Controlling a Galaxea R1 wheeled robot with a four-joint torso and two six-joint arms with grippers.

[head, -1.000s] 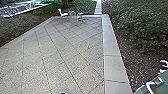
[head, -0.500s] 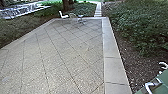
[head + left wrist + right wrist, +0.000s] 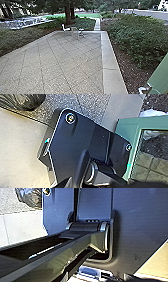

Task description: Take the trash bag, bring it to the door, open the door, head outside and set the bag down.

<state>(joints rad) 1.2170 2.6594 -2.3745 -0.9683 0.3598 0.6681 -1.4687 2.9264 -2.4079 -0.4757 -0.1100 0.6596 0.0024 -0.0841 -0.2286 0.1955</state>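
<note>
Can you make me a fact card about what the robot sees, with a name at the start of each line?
place: outdoor paved yard
door: green door, open, on the right
door part: pale handle
bag: dark trash bag, on the speckled paving
seat: white chair, at the yard's far end
plants: leafy bushes to the right, tree trunk behind the chair
path: pale, narrow path, leading away from the yard

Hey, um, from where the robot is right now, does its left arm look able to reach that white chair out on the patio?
Probably not: the white chair stands at the far end of the patio, with most of the paved stretch in between.
</note>
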